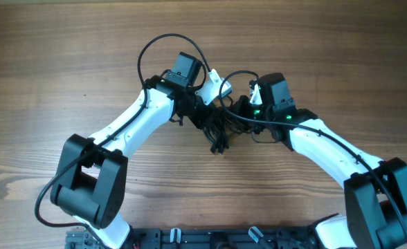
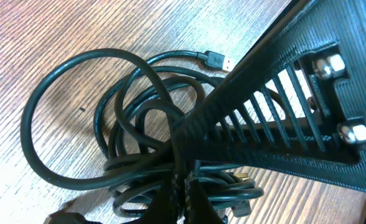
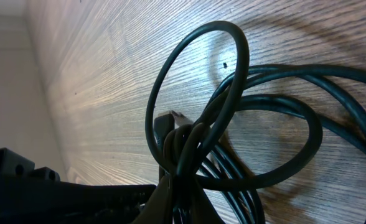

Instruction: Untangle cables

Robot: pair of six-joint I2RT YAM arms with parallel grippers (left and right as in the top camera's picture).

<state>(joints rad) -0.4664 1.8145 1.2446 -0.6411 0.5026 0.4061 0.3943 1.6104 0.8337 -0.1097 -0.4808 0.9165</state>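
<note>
The cables point(image 1: 217, 128) are a tangled bundle of thin black cords at the table's middle, between my two arms. In the left wrist view the cables point(image 2: 133, 118) form overlapping loops with a USB plug point(image 2: 217, 60) lying at the top. My left gripper point(image 2: 186, 186) is shut on strands of the bundle. In the right wrist view the cables point(image 3: 233, 124) loop over the wood, and my right gripper point(image 3: 183, 199) is shut on a few strands. In the overhead view the left gripper point(image 1: 198, 111) and right gripper point(image 1: 243, 111) sit on either side of the bundle.
The wooden table point(image 1: 65, 62) extends around the arms. A thicker black arm wire point(image 1: 155, 48) arcs above the left wrist. The other gripper's ribbed black finger point(image 2: 282, 118) crosses the left wrist view at right.
</note>
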